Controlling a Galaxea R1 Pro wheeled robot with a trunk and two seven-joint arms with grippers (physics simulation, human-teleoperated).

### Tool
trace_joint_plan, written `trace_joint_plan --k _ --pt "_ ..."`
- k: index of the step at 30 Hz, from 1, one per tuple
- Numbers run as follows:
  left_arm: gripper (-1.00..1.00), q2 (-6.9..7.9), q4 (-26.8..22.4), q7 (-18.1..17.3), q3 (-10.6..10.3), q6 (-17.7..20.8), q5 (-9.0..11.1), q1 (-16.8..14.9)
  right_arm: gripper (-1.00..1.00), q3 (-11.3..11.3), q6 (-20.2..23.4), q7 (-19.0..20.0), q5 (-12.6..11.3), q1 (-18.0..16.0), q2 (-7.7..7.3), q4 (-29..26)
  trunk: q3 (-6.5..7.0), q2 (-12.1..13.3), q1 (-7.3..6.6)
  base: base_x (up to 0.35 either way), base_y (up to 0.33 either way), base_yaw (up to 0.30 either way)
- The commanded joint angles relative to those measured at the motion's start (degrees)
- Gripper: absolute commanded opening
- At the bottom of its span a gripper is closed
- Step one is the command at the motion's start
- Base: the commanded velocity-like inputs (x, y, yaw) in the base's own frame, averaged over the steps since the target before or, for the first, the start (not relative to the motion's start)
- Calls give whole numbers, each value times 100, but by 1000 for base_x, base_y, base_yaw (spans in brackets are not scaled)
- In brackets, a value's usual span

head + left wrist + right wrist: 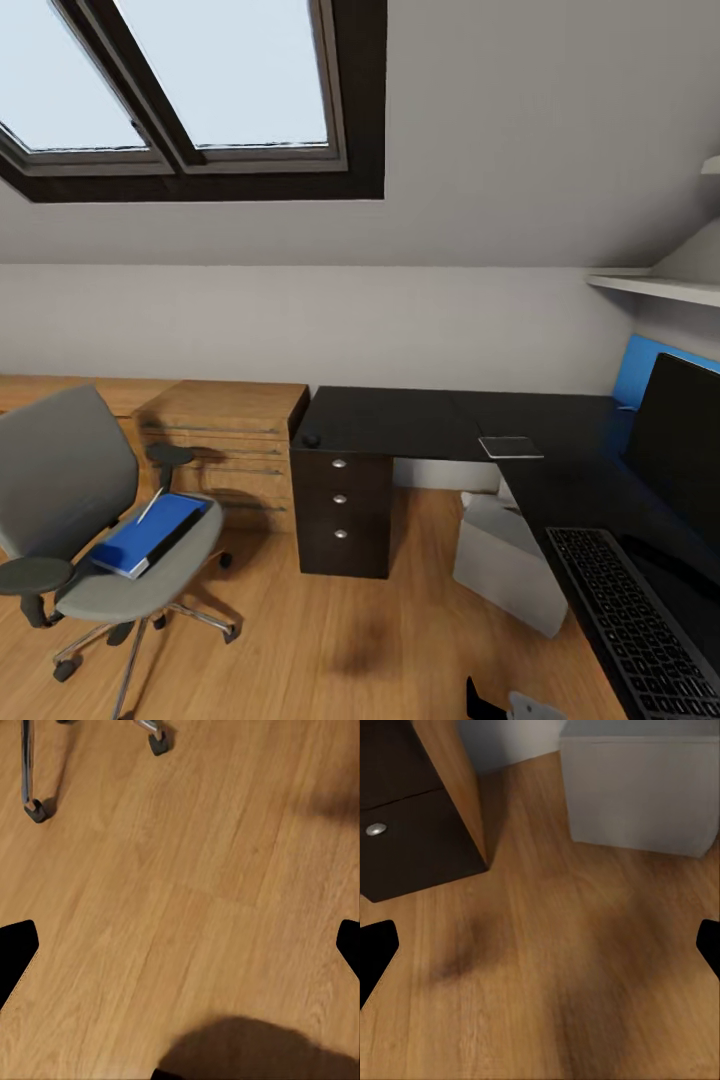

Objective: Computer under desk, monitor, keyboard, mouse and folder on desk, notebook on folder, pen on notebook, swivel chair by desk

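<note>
Both grippers hung spread wide and empty over the wood floor (187,907): the left gripper (180,952) near the swivel chair (90,520) casters, the right gripper (540,952) facing the drawer pedestal (405,832) and the computer (637,791). The folder (145,535) lay on the chair seat at left. On the desk (400,420), the notebook (510,447) lay farther back; the keyboard (625,620) and monitor (680,450) sat at right.

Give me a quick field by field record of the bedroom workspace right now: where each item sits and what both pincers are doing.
folder: blue folder lying on the swivel chair seat, a thin pen-like stick on top
notebook: dark notebook flat on the desk
keyboard: keyboard on the desk, in front of the monitor
computer: grey computer on the floor under the desk
left pincer: left pincer open over bare floor
right pincer: right pincer open, empty
</note>
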Motion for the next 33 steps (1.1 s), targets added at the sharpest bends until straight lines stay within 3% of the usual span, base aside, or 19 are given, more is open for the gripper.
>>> trace_joint_plan --k 1,23,33 --pt "100 4 -2 32 -48 -23 49 -5 100 -13 -17 33 -41 -4 1 3 -7 -4 4 330 109 0" --pt "100 6 -2 35 -41 -33 43 -5 100 -22 -28 25 -41 -4 -1 3 -7 -4 4 330 78 0" --pt "100 11 -2 41 -41 -238 49 -5 100 -22 -11 25 -38 -4 1 3 -7 -4 4 260 1 0"
